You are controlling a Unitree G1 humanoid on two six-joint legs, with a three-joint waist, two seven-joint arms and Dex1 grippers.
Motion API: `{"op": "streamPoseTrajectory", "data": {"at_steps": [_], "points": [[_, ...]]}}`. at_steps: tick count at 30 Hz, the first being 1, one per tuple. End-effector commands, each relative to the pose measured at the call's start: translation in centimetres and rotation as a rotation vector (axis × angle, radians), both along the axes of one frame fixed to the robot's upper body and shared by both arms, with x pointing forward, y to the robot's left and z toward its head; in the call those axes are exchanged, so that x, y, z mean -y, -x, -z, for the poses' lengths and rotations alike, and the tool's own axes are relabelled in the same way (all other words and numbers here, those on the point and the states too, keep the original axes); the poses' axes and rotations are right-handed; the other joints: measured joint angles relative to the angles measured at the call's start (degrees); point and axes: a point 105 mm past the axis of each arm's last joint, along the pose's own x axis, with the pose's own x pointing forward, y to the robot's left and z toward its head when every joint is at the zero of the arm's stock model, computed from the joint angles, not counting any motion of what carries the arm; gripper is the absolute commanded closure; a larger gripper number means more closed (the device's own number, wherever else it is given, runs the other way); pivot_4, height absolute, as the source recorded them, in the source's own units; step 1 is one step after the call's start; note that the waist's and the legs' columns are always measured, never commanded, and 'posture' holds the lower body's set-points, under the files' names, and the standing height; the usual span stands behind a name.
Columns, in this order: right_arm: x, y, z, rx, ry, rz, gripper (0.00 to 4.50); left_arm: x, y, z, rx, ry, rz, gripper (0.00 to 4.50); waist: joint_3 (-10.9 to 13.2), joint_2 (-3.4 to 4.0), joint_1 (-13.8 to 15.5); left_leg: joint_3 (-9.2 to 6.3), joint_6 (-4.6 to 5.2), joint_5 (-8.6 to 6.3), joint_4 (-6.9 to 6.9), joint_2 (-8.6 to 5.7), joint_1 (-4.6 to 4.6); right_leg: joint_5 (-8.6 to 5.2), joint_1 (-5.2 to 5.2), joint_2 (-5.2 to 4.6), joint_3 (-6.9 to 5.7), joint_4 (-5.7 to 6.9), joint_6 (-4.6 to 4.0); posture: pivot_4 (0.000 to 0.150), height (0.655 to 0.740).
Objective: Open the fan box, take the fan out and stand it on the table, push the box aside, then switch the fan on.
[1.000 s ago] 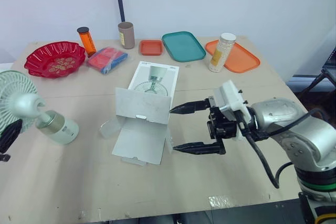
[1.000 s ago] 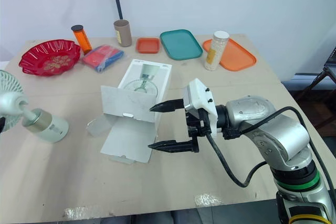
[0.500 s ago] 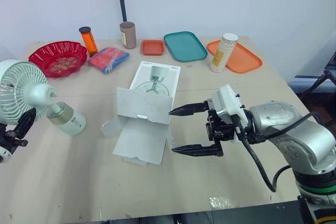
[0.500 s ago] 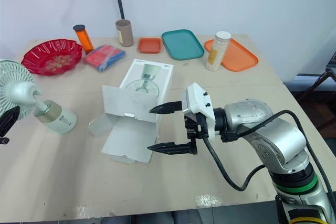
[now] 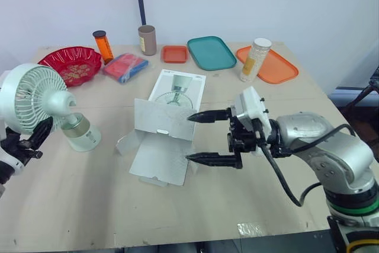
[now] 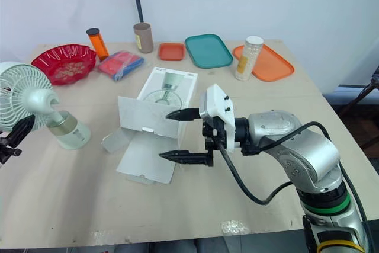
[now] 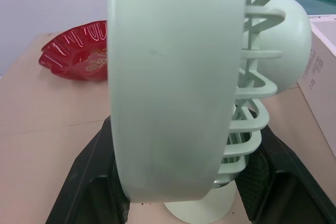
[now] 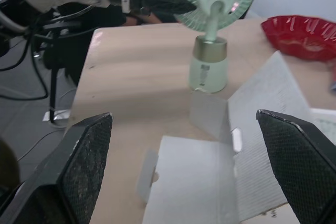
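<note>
left fingers (image 7: 86, 184) - partly hidden by its cage (image 7: 173, 77) - clamp the fan (image 5: 35, 96); right fingers (image 5: 210, 115) gape beside the box (image 5: 177, 89).

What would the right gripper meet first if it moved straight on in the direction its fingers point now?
Most likely the raised flap of the fan box, just ahead of the right gripper, whose fingers are open. The fan stands farther along that line, though depth is unclear.

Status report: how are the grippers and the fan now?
Left gripper shut on fan head; right gripper open, fingers at box flap. Fan base on table. Box open, not yet pushed aside.
</note>
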Motion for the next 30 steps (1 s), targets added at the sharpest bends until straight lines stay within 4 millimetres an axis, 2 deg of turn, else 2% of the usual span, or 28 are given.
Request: {"op": "streamPoseTrajectory", "data": {"at_steps": [1, 11, 19, 23, 24, 26, 30], "points": [[-0.3, -0.4, -0.8, 0.044, -0.006, 0.034, 0.00, 0.0, -0.4, 0.5, -0.035, -0.026, 0.008, 2.40, -0.06, 0.11, 0.01, 0.00, 0.00, 0.00, 0.00, 0.00, 0.00, 0.00, 0.01, 0.00, 0.00, 0.00, 0.00, 0.150, 0.7400], [-0.8, -1.8, -0.9, 0.080, -0.001, 0.107, 0.00, -0.2, -0.7, 1.3, -0.068, -0.009, 0.011, 2.40, -0.34, 0.57, 0.01, -0.01, 0.00, 0.01, 0.00, -0.01, 0.03, 0.00, 0.03, 0.00, 0.00, 0.00, 0.01, 0.150, 0.7400], [-1.4, -1.9, -1.3, 0.078, -0.018, 0.106, 0.00, -0.3, -0.7, 1.8, -0.088, 0.004, 0.011, 2.40, -0.44, 0.75, 0.01, -0.04, 0.00, 0.01, -0.01, -0.02, 0.08, 0.00, 0.08, -0.01, -0.02, 0.00, 0.01, 0.150, 0.7400], [-1.3, -1.8, -1.1, 0.078, -0.011, 0.102, 0.00, -0.6, -0.7, 1.7, -0.080, 0.018, 0.001, 0.85, -0.45, 0.79, -0.05, -0.04, 0.00, 0.00, -0.02, -0.02, 0.09, 0.00, 0.08, -0.01, -0.01, -0.01, 0.01, 0.150, 0.7400], [-1.3, -1.8, -1.1, 0.078, -0.010, 0.100, 0.00, -0.6, -0.7, 1.7, -0.079, 0.019, 0.001, 0.73, -0.44, 0.76, -0.07, -0.03, 0.00, 0.00, -0.03, -0.02, 0.09, 0.00, 0.07, 0.00, -0.01, 0.00, 0.01, 0.150, 0.7400], [-1.3, -1.8, -1.0, 0.078, -0.008, 0.099, 0.00, -0.6, -0.7, 1.6, -0.074, 0.018, 0.004, 0.04, -0.39, 0.63, -0.12, -0.04, 0.01, 0.00, -0.03, 0.01, 0.06, -0.01, 0.04, 0.04, -0.01, -0.01, 0.00, 0.150, 0.7400], [-1.3, -1.8, -1.0, 0.078, -0.005, 0.095, 0.00, -0.9, -0.6, 1.5, -0.064, 0.020, -0.007, 0.04, -0.39, 0.62, -0.11, -0.03, 0.02, -0.01, -0.05, -0.01, 0.00, -0.01, -0.01, -0.01, -0.01, -0.04, 0.01, 0.150, 0.7400]]}}
